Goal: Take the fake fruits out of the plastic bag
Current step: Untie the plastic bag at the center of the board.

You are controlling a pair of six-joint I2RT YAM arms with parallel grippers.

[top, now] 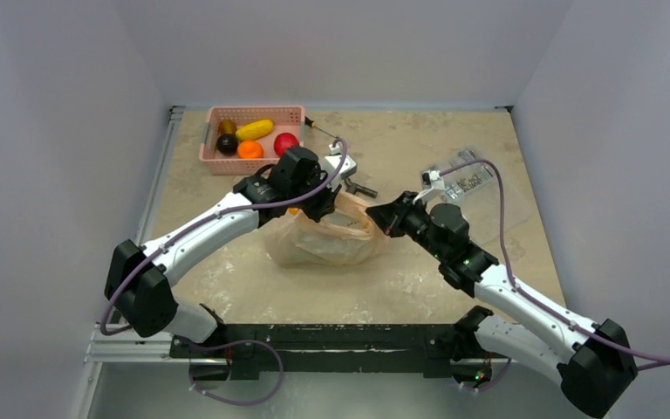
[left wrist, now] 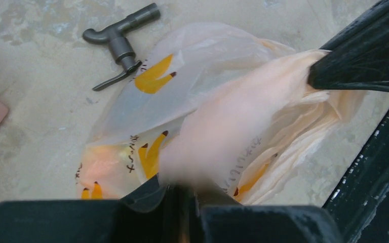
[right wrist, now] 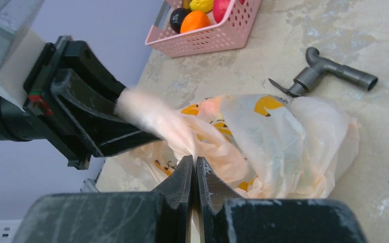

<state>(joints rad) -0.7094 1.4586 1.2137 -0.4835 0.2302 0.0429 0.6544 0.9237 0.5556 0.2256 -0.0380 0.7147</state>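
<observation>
Bag (top: 314, 246) in left claw (left wrist: 185, 200), right claw (right wrist: 195, 174)

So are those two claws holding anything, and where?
Both pinch the plastic bag: left claw and right claw each grip a stretched strip at its top.

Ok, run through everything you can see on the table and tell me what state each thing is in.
Left tool: shut on the translucent peach plastic bag.
Right tool: shut on the same bag.
Bag: crumpled, stretched between both tools.
Pink plastic lattice basket: upright, toy fruits inside.
Grey tap-shaped part: lying on its side, untouched.
Clear flat packet: lying flat, untouched.
</observation>
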